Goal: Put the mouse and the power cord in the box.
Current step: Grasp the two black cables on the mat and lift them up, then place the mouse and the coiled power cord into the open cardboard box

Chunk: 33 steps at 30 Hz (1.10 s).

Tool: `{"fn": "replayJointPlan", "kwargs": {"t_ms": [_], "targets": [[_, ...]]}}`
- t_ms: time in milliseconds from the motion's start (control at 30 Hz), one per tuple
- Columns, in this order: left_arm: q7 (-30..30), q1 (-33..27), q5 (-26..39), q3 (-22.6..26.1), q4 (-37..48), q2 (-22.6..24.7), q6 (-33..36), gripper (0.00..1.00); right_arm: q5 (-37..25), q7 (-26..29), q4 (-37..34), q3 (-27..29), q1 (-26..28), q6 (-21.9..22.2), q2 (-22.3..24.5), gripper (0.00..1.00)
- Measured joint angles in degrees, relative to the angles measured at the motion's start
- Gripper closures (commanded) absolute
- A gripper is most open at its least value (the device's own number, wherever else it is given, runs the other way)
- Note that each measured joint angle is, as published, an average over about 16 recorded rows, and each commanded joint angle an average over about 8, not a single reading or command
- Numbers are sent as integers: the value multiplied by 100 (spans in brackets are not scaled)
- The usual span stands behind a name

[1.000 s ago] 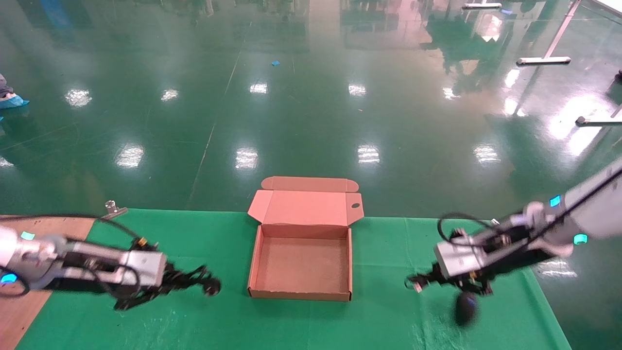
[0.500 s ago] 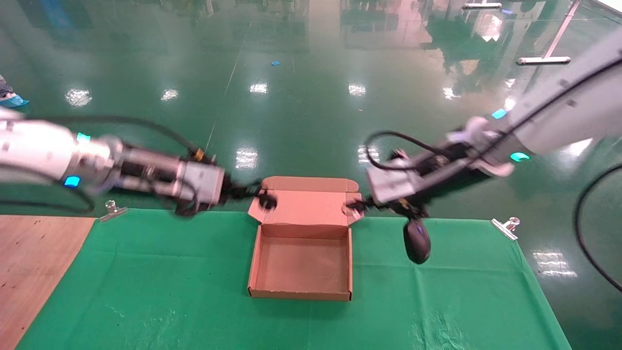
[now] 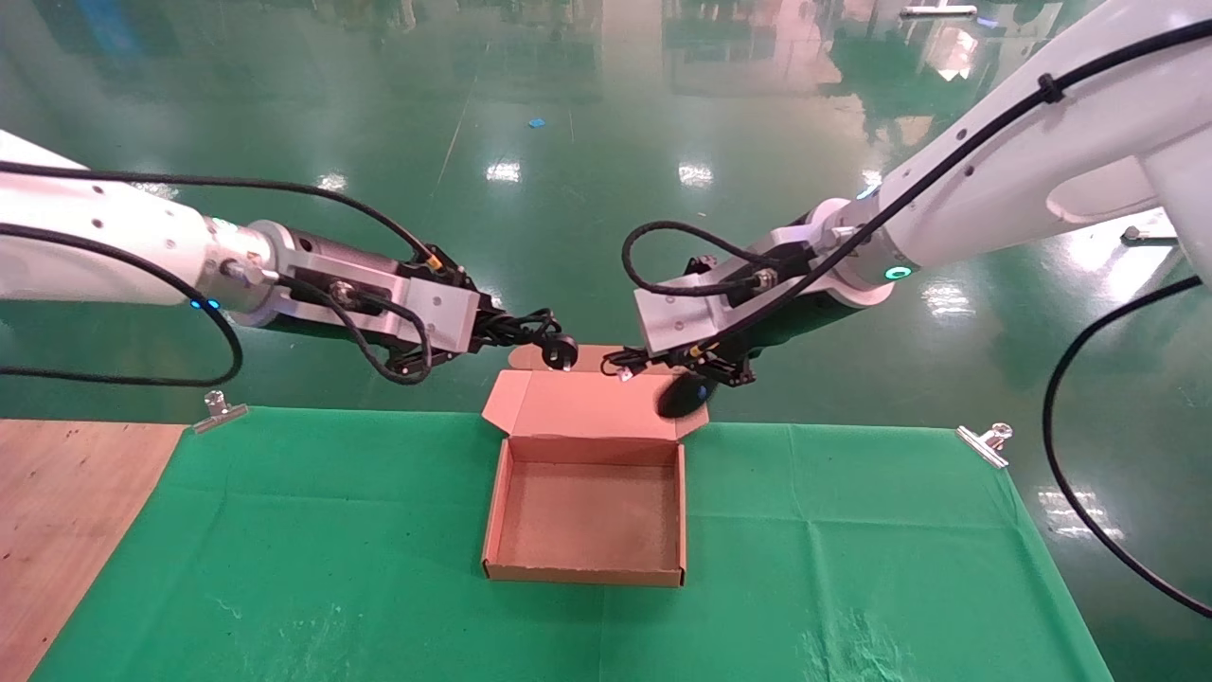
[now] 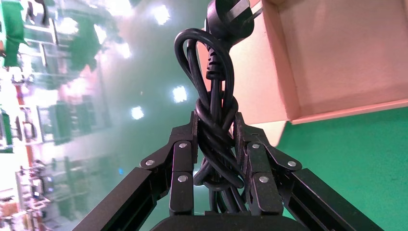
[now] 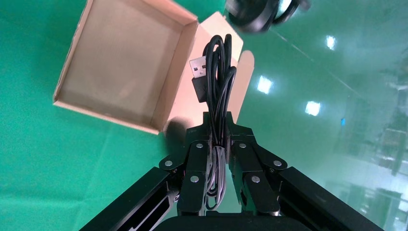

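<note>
My left gripper (image 4: 215, 163), raised over the far left corner of the box (image 3: 587, 565): fingers clamped on the power cord (image 4: 214, 125), a knotted black bundle pinched between both pads, one chunky plug end (image 3: 561, 351) jutting beyond the fingertips over the lid. My right gripper (image 5: 217, 161), raised opposite at the far right corner: fingers closed on the folded thin cable (image 5: 219, 91) of the mouse (image 3: 684, 394), the mouse body dangling below, in front of the lid's right edge. Hidden or unclear: in the head view both sets of fingers sit behind cable and housing, so the grip reads only from the wrist views; the lower coils of the cord vanish behind my left gripper's body; the mouse is a blurred dark shape in the right wrist view, partly hidden behind my right gripper's finger, and its label cannot be made out. Box: open, interior bare, lid hinged back toward the far side, resting on a green cloth (image 3: 852, 568) held by metal clips (image 3: 985, 443); bare wood tabletop (image 3: 47, 511) at the left. Beyond: glossy green floor (image 3: 568, 189) with lamp reflections. Shown in the right wrist view and the head view: a silver USB plug (image 5: 198, 67) at the cable's end.
</note>
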Motion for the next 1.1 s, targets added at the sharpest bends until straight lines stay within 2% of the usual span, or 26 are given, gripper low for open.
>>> {"fn": "replayJointPlan", "kwargs": {"t_ms": [200,567,800,1100], "targets": [[1112,662,-654,-471,16,74,-869,100,227,-157,-143,-109,63,-11,-3,100],[3141,2639,-1913,-1390,-640,399,-2551,100,489,-128,11,-217,4,-330,205,100],[3873,3339,-2152,-1496,-550,789,-2979,100,544,6,274,-223,-176,-478,392,100],[4498,3524,-2470,-1236,148,1127,-3184,100,579,161,611,-204,-383,-534,637,100]]}}
